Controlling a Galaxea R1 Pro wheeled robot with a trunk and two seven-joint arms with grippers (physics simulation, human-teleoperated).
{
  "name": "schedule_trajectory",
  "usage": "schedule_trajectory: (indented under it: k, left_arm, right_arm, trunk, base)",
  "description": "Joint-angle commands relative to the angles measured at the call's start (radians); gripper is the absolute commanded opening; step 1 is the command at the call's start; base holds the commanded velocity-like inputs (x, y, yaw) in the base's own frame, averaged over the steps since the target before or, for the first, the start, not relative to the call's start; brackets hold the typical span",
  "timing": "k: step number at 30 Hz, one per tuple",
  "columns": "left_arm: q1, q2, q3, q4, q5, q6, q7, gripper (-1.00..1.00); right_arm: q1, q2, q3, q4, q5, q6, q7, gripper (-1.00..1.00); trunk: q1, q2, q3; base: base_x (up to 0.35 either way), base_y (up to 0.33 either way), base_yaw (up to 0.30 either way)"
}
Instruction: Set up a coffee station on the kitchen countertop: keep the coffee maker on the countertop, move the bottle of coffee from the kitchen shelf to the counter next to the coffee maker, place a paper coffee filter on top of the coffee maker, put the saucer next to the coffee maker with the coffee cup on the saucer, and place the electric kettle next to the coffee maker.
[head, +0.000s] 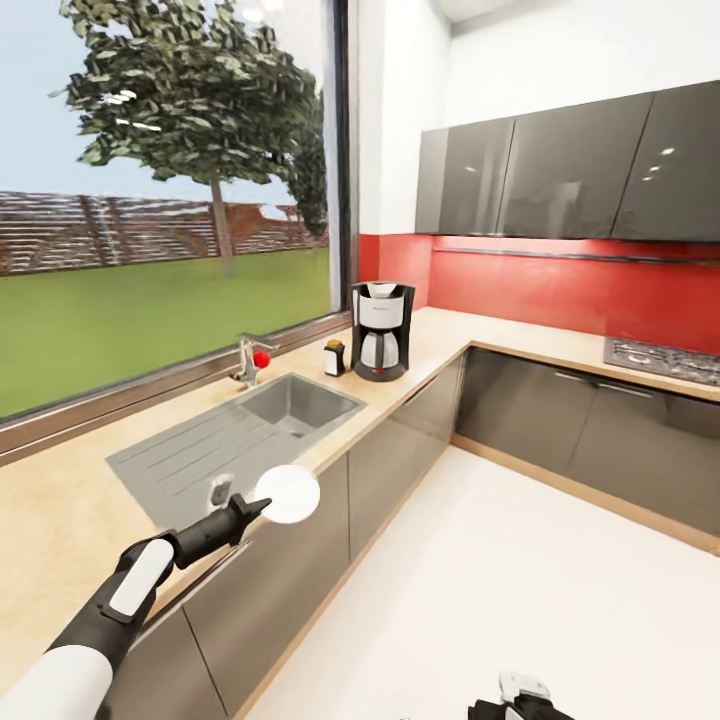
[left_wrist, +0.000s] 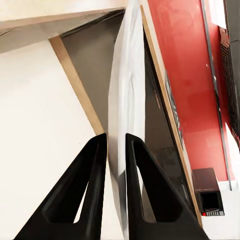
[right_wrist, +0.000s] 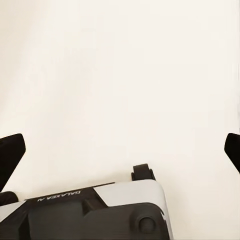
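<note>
A thin white saucer (head: 288, 494) hangs over the counter's front edge by the sink, edge-on in the left wrist view (left_wrist: 125, 100). My left gripper (head: 262, 508) (left_wrist: 116, 137) is shut on its rim. The black and silver coffee maker (head: 381, 343) stands on the countertop (head: 60, 520) near the corner, beyond the sink. A small jar with a dark and yellow top (head: 335, 357) sits just left of it, possibly the coffee bottle. My right gripper (head: 520, 700) (right_wrist: 120, 155) is low over the floor, open, with nothing between its fingers.
A steel sink (head: 300, 405) with a drainboard and a faucet (head: 247, 360) lies between the saucer and the coffee maker. A hob (head: 665, 360) is set in the right counter run. Grey cabinets line both runs, and the pale floor (head: 500, 600) is to my right.
</note>
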Motion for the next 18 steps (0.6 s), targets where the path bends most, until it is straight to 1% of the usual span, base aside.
schedule_trajectory:
  k: [1,11,16,18]
  left_arm:
    - [-0.001,0.000,0.001,-0.001,0.003,0.005,0.001,-1.00]
    - [0.000,0.002,0.002,-0.001,0.003,0.008,0.001,-1.00]
    - [0.006,0.003,0.003,-0.001,0.008,0.008,0.000,-1.00]
    - [0.008,0.006,0.002,-0.001,0.009,0.008,-0.002,-1.00]
  right_arm:
    - [0.000,0.000,0.008,-0.003,-0.008,0.005,-0.005,1.00]
    - [0.000,0.000,0.008,-0.004,-0.007,0.007,-0.007,1.00]
    - [0.000,0.000,0.008,-0.004,-0.007,0.007,-0.008,1.00]
    - [0.000,0.000,0.008,-0.004,-0.007,0.007,-0.007,1.00]
  trunk:
    - [0.001,-0.002,-0.002]
    - [0.001,-0.002,-0.002]
    - [0.001,-0.002,-0.002]
    - [0.001,-0.002,-0.002]
  base:
    - [0.000,0.000,-0.282]
    - [0.000,0.000,-0.282]
    - [0.000,0.000,-0.282]
    - [0.305,0.000,-0.282]
